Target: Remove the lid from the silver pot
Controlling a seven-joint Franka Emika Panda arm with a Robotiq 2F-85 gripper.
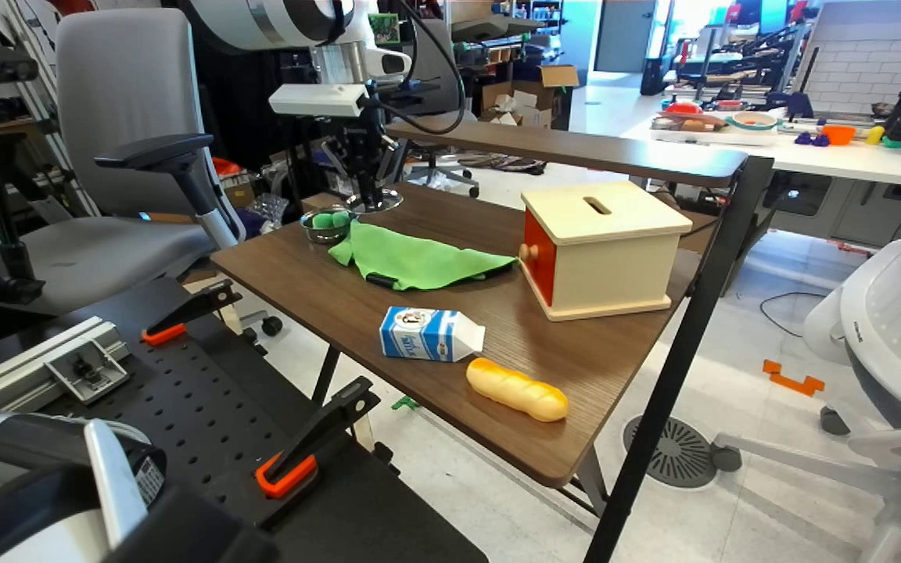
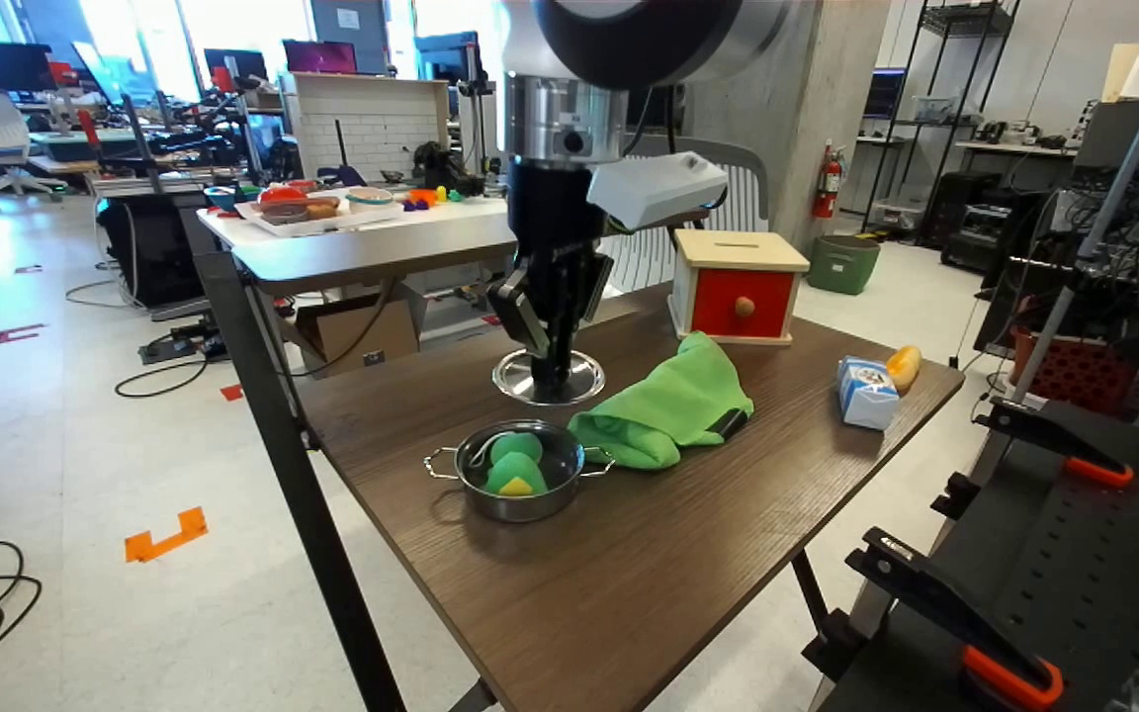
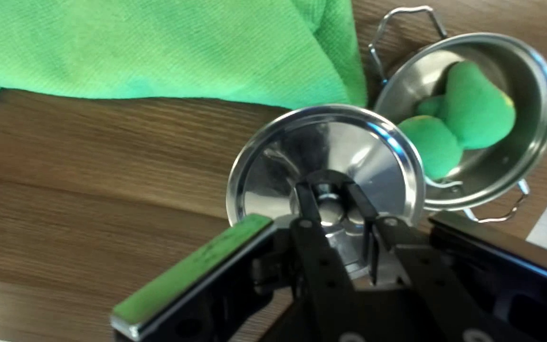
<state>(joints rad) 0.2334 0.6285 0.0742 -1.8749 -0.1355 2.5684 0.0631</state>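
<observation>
The silver pot (image 2: 530, 509) stands uncovered on the brown table, with rounded green objects (image 2: 518, 470) inside. The pot also shows at the right of the wrist view (image 3: 537, 128) and small in an exterior view (image 1: 330, 235). The shiny round lid (image 2: 581, 380) is off the pot, beside it. In the wrist view the lid (image 3: 373, 166) overlaps the pot's near rim, so it looks raised to about rim height. My gripper (image 3: 329, 187) has its fingers around the lid's knob and appears shut on it. The knob is hidden by the fingers in both exterior views.
A green cloth (image 2: 668, 405) lies close beside the pot and lid. A wooden box (image 1: 615, 266) with a red front, a blue-white milk carton (image 1: 423, 335) and a toy bread roll (image 1: 517, 389) stand farther along the table. The table's edge runs close by the pot.
</observation>
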